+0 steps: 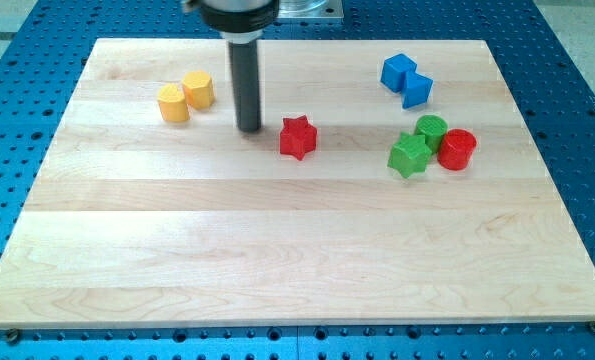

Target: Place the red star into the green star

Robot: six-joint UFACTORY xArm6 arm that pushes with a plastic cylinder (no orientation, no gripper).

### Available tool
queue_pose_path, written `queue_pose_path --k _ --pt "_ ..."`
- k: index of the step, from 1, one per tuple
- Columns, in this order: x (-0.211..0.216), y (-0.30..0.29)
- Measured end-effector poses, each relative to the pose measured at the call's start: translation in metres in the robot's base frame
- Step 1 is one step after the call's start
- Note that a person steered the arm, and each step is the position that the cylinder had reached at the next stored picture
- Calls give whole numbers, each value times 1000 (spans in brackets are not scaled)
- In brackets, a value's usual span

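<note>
The red star (pixel 298 137) lies on the wooden board near the middle, toward the view's top. The green star (pixel 409 155) lies to its right, about a hand's width away, touching a green round block (pixel 432 130) and close to a red round block (pixel 457 149). My tip (pixel 249 128) rests on the board just left of the red star, a small gap apart from it. The dark rod rises straight up to the view's top edge.
Two yellow blocks (pixel 174 102) (pixel 198 90) sit side by side at the upper left. Two blue blocks (pixel 398 71) (pixel 417 90) touch each other at the upper right. The board (pixel 297 260) lies on a blue perforated table.
</note>
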State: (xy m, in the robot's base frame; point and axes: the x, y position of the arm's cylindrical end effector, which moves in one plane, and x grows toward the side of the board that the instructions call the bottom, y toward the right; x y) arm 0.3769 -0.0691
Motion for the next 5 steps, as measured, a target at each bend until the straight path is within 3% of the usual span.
queue_pose_path --k 1,2,5 --pt "8 26" --pt "8 98" --pt "6 22"
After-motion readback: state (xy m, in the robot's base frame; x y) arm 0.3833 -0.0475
